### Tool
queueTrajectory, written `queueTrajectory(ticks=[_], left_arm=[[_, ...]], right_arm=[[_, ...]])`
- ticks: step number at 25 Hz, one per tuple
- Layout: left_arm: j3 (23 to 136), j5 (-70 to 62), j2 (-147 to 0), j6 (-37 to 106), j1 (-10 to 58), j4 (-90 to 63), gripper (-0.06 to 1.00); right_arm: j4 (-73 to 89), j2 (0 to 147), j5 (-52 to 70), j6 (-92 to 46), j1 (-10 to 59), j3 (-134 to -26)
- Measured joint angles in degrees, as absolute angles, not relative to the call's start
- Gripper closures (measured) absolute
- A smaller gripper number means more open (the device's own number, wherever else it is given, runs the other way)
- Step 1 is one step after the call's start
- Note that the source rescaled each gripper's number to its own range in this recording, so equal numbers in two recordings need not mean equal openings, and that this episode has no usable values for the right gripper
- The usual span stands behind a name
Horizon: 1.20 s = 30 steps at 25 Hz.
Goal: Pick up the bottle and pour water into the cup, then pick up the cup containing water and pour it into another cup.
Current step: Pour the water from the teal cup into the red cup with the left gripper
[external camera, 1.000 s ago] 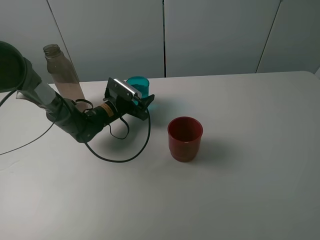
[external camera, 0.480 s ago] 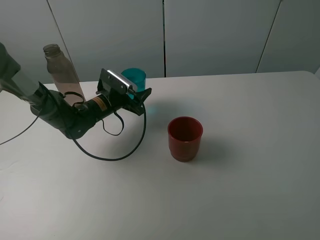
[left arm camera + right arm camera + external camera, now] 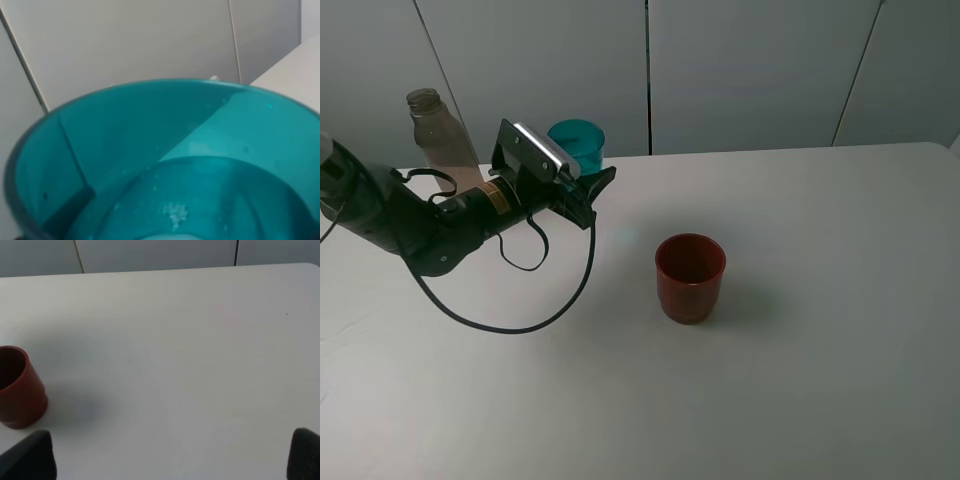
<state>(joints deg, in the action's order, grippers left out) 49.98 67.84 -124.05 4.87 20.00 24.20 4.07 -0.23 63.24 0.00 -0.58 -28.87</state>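
My worry is a spill: the teal cup has water in it, and if I tip it before its rim is over the red cup, the water falls on the table. The left gripper is closed on the teal cup and holds it in the air, well behind and left of the red cup, though its fingers I see poorly. The right gripper stands wide open, empty.

L arm: matte black, bulky rounded segs. Tan band w/ small dark markings near wrist. Silver-white flat plate by wrist. Thin black cable in long loop. R gripper: dark rounded fingertips, blurred.
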Motion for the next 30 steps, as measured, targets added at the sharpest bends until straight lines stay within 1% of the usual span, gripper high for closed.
queueTrajectory(ticks=[7, 13, 26, 30], left_arm=[[45.54, 67.84, -118.91, 6.42, 20.00, 27.37, 0.87], [44.30, 67.68, -116.39, 7.61, 20.00, 30.45, 0.87], [44.26, 60.01, -113.78, 8.18, 20.09, 36.84, 0.87], [44.26, 55.48, -113.00, 9.80, 21.93, 36.96, 0.87]], right_arm=[[4.07, -0.23, 63.24, -0.39, -0.58, -28.87], [4.07, -0.23, 63.24, -0.39, -0.58, -28.87], [4.07, -0.23, 63.24, 0.00, -0.58, -28.87], [4.07, -0.23, 63.24, 0.00, -0.58, -28.87]])
